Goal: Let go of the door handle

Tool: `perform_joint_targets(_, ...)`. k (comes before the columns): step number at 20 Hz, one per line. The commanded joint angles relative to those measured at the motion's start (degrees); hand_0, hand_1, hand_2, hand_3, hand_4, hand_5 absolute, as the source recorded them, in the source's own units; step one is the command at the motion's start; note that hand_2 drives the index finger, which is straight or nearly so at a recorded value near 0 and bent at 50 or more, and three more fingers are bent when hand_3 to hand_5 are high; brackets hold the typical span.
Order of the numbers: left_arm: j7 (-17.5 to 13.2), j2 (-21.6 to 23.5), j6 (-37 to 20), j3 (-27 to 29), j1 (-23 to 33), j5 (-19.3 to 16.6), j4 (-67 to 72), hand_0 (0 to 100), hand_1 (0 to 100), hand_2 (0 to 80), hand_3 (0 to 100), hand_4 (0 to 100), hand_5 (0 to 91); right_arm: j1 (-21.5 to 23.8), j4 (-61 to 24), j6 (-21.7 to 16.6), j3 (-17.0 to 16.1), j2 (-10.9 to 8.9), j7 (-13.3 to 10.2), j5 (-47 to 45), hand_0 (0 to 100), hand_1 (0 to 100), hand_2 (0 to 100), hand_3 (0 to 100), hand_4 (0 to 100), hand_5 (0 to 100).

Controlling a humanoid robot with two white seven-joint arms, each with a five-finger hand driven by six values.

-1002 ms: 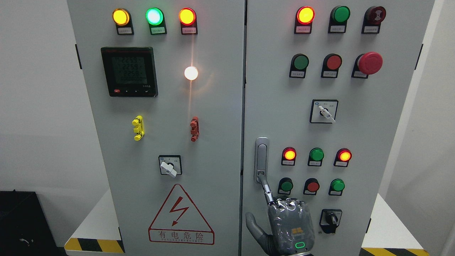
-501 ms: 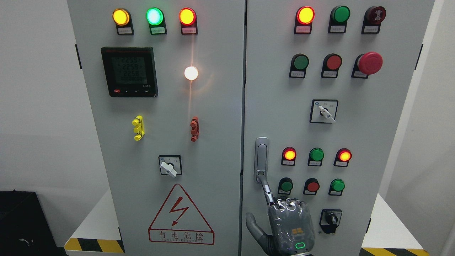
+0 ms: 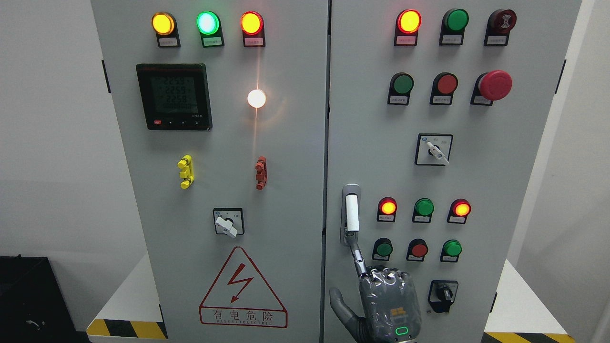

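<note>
The pale grey steel right door [image 3: 481, 190] of the cabinet meets the matching left door [image 3: 290, 214] at a dark vertical seam, and the silver swing door handle with a white bar [image 3: 351, 213] sits just beside that seam, low on the right door, its bar standing upright. The grey, film-wrapped right hand [image 3: 388, 305] comes up from the bottom edge below it. Its index finger [image 3: 356, 255] is stretched out with the tip touching the handle's lower end, the other fingers are curled in, the thumb is held out to the left, and nothing is grasped. A lit red round lamp [image 3: 388, 207] and a green round push button [image 3: 382, 248] crowd close on the handle's right, while a black rotary switch [image 3: 443, 293] lies just right of the knuckles. Bare door lies left of the hand, towards the red-edged lightning warning triangle [image 3: 243, 288]. The cabinet stands on a white plinth with yellow-black striping [image 3: 126, 305] before white walls [image 3: 47, 143].
</note>
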Motion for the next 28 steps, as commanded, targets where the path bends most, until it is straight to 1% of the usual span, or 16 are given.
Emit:
perform_joint_targets(1, 0.0, 0.0, 0.0, 0.0, 1.0, 0.0, 0.0, 12, 56, 0.0, 0, 0, 0.0, 0.3, 0.9, 0.0, -0.1, -0.01, 0.0, 0.0, 40, 28, 17, 100, 100, 100)
perform_joint_targets(12, 0.0, 0.0, 0.0, 0.0, 1.0, 0.1, 0.0, 12, 56, 0.0, 0, 0, 0.0, 0.4, -0.6, 0.0, -0.1, -0.09, -0.1, -0.1, 40, 28, 18, 100, 100, 100)
perform_joint_targets(19, 0.0, 0.0, 0.0, 0.0, 1.0, 0.0, 0.0, 12, 56, 0.0, 0, 0, 0.0, 0.4, -1.9, -0.1, 0.2, -0.09, -0.1, -0.2, 40, 29, 21, 100, 100, 100)
perform_joint_targets(23, 0.0, 0.0, 0.0, 0.0, 1.0, 0.0, 0.0, 12, 56, 0.0, 0, 0, 0.0, 1.2, -3.6, -0.2, 0.2, -0.27, -0.2, -0.2, 40, 29, 23, 100, 100, 100)
perform_joint_targets(28, 0.0, 0.0, 0.0, 0.0, 1.0, 0.0, 0.0, 12, 56, 0.0, 0, 0, 0.0, 1.7, -5.6, -0.3, 0.2, -0.36, 0.0, -0.3, 40, 30, 24, 100, 100, 100)
